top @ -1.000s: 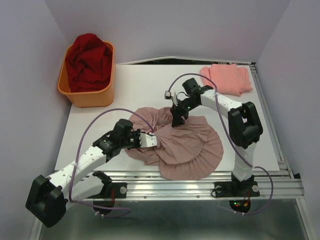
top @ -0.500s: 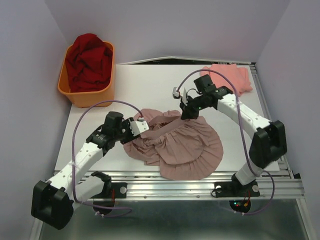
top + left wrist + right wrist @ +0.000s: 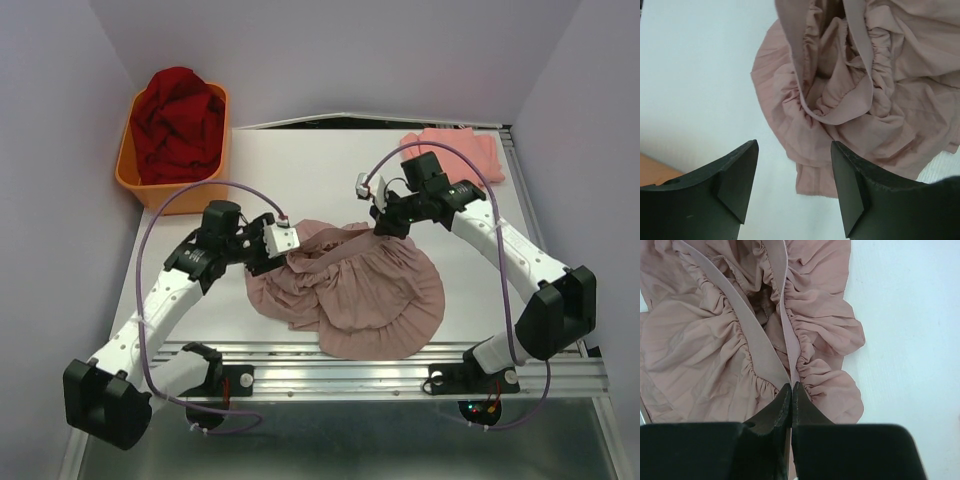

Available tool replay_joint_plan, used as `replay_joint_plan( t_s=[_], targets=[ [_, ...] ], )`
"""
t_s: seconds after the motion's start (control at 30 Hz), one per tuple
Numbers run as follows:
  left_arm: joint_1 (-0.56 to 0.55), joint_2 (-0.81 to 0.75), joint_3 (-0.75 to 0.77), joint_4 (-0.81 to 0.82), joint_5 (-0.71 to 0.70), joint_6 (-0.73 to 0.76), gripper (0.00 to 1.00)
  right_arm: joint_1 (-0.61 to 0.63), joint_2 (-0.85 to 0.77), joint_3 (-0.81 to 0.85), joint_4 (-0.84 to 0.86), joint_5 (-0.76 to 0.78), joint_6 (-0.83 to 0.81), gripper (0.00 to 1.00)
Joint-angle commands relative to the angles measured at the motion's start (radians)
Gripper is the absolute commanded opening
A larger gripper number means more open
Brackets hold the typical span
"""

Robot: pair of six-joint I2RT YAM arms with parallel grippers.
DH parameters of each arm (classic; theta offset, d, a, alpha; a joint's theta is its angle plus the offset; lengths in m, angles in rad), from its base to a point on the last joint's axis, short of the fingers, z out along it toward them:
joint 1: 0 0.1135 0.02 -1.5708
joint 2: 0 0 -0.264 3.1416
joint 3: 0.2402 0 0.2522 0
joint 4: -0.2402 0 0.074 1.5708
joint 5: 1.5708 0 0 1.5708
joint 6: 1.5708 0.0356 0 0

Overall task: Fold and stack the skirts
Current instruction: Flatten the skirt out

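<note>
The mauve-pink skirt (image 3: 360, 290) lies bunched on the white table, its ruffled hem toward the near edge. My right gripper (image 3: 383, 224) is at its far right edge, shut on the elastic waistband (image 3: 785, 330), which runs taut out of the closed fingertips (image 3: 791, 386). My left gripper (image 3: 286, 239) hovers at the skirt's far left edge. In the left wrist view it (image 3: 793, 160) stands open, with the table and a large part of the skirt (image 3: 875, 105) below it. The salmon-pink skirt (image 3: 455, 156) lies folded at the back right.
An orange tub (image 3: 135, 183) holding dark red cloth (image 3: 178, 125) stands at the back left. A metal rail (image 3: 400, 356) runs along the near table edge. Purple cables loop above both arms.
My left gripper opened, let go of the skirt and moved up and away from me. My right gripper shut on the waistband and pulled it a little to the right.
</note>
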Motion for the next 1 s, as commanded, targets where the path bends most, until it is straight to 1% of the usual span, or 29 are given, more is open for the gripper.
replay_joint_plan(
  t_s=[0.0, 0.07, 0.13, 0.23, 0.3, 0.33, 0.37, 0.47, 0.67, 0.73, 0.8, 0.87, 0.9, 0.97],
  targets=[
    [-0.06, 0.033, -0.055, 0.032, 0.021, 0.121, 0.71, 0.006, 0.003, 0.019, 0.029, 0.031, 0.034, 0.01],
    [-0.086, 0.039, -0.078, 0.064, -0.022, 0.126, 0.72, 0.006, 0.01, 0.025, 0.032, 0.039, 0.043, 0.01],
    [-0.12, 0.056, -0.082, 0.09, -0.048, 0.094, 0.72, 0.006, 0.013, 0.034, 0.032, 0.039, 0.046, 0.01],
    [-0.143, 0.082, -0.081, 0.105, -0.05, 0.031, 0.72, 0.006, 0.016, 0.042, 0.032, 0.039, 0.054, 0.01],
    [-0.154, 0.108, -0.075, 0.11, -0.054, 0.005, 0.75, 0.006, 0.019, 0.045, 0.032, 0.043, 0.054, 0.01],
    [-0.155, 0.115, -0.073, 0.118, -0.056, -0.009, 0.76, 0.006, 0.017, 0.047, 0.032, 0.045, 0.054, 0.01],
    [-0.157, 0.12, -0.075, 0.153, -0.056, -0.053, 0.76, 0.006, 0.017, 0.048, 0.033, 0.046, 0.054, 0.01],
    [-0.172, 0.163, -0.066, 0.194, -0.056, -0.11, 0.77, 0.006, 0.017, 0.053, 0.03, 0.048, 0.054, 0.01],
    [-0.184, 0.195, -0.049, 0.198, -0.047, -0.147, 0.77, 0.006, 0.016, 0.059, 0.033, 0.071, 0.057, 0.01],
    [-0.187, 0.188, -0.052, 0.191, -0.031, -0.156, 0.75, 0.006, 0.016, 0.059, 0.035, 0.076, 0.06, 0.01],
    [-0.19, 0.186, -0.059, 0.201, -0.033, -0.19, 0.72, 0.006, 0.014, 0.06, 0.038, 0.08, 0.061, 0.01],
    [-0.19, 0.192, -0.056, 0.22, -0.042, -0.222, 0.67, 0.006, 0.013, 0.062, 0.038, 0.083, 0.061, 0.01],
    [-0.19, 0.2, -0.052, 0.23, -0.054, -0.239, 0.55, 0.006, 0.008, 0.061, 0.04, 0.085, 0.061, 0.01],
    [-0.19, 0.204, -0.05, 0.25, -0.072, -0.276, 0.39, 0.006, 0.007, 0.059, 0.04, 0.091, 0.061, 0.01]
  ],
)
